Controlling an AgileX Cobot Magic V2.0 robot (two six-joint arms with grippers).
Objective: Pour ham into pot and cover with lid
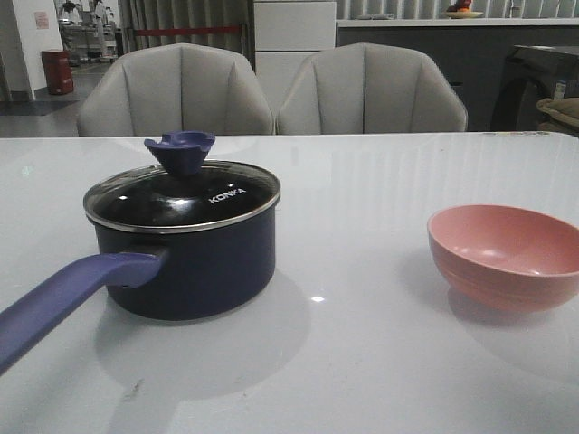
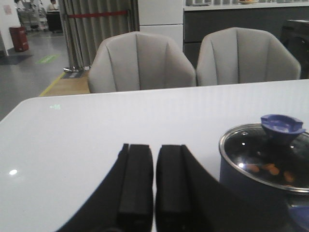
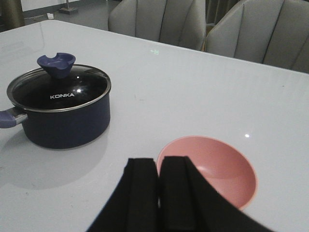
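The navy pot stands at the left of the table, its periwinkle handle pointing toward the front left. The glass lid with its blue knob sits on the pot. Orange ham slices show through the lid inside the pot in the left wrist view. The pot also shows in the right wrist view. My left gripper is shut and empty, above the table beside the pot. My right gripper is shut and empty, just before the pink bowl. Neither gripper shows in the front view.
The pink bowl stands empty at the right of the white table. Two grey chairs stand behind the table's far edge.
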